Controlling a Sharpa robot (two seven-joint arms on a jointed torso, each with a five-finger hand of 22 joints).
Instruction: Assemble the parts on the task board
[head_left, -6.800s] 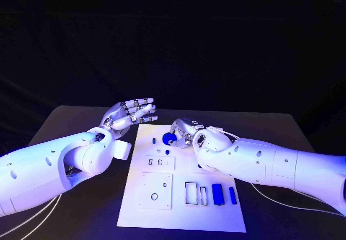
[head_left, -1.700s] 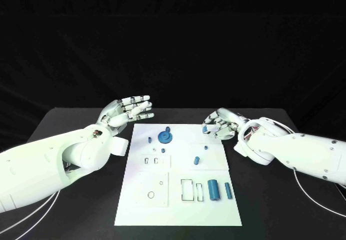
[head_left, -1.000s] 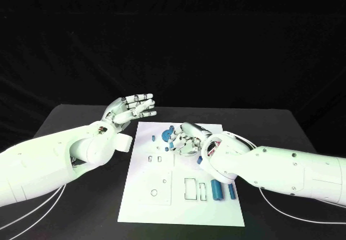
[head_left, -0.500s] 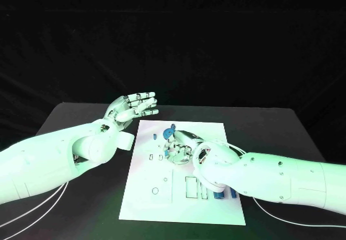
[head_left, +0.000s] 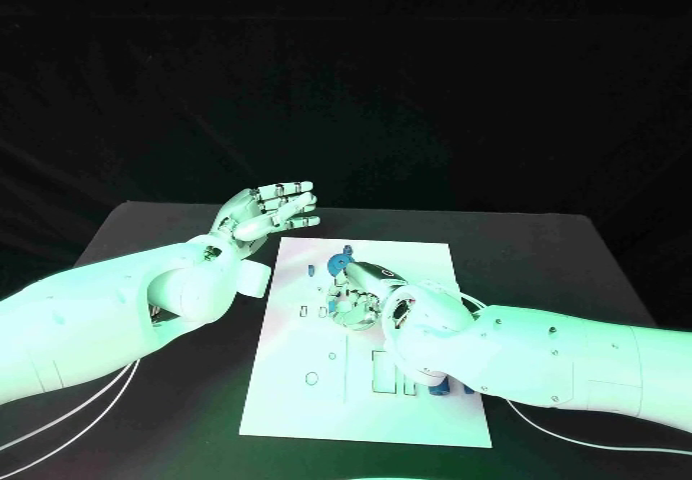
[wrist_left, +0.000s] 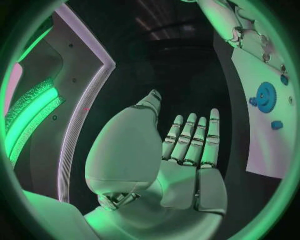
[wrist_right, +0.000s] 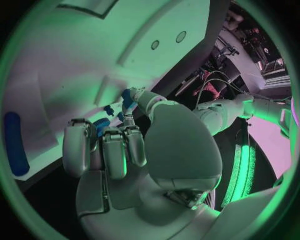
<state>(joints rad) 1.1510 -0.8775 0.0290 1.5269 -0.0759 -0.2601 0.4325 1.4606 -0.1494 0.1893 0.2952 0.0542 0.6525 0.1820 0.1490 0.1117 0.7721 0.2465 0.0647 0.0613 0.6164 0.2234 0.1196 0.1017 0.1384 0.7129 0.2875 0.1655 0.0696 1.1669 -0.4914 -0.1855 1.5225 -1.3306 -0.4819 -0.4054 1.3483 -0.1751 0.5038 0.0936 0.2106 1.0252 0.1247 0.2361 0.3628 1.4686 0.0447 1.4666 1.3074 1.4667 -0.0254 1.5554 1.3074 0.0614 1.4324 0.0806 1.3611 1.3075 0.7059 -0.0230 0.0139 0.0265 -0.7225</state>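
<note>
No text, label, brand, number or sign can be read anywhere: the task board (head_left: 418, 420) carries only plain outlines and holes, with no lettering on it.

— What is the left hand (head_left: 271, 212) doing?
— It is hovering above the table's (head_left: 144, 235) far left part, just off the board's (head_left: 289, 400) far corner, fingers straight and close together, palm sideways, towards me, holding nothing.

— And the right hand (head_left: 358, 300)?
— It is reaching over the board's middle, fingers curling down onto the plate. I cannot tell whether anything is in them.

— Any parts showing?
— A blue gear (head_left: 340, 264) is lying just beyond that hand, and a blue cylinder (head_left: 440, 384) is peeking out by the right forearm.
</note>
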